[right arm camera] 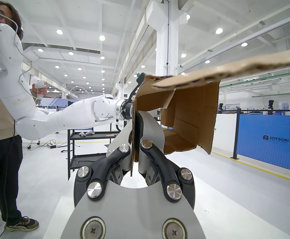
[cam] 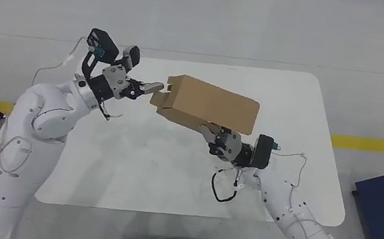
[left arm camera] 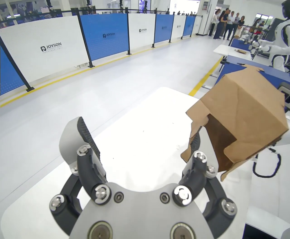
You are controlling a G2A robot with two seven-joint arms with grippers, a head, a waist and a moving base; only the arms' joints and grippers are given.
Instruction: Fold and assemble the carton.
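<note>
Carton of brown cardboard (cam: 213,104) hangs over your white worktop's (cam: 148,165) far half: right gripper (right arm camera: 136,123) clamped on its wall, left gripper (left arm camera: 138,129) spread at its open end.

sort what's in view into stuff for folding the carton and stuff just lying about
For the job:
carton
right gripper, shut on one carton panel
left gripper, open at the carton's end flaps
table

Just around:
black shelf cart
blue and white barriers
yellow floor line
</note>
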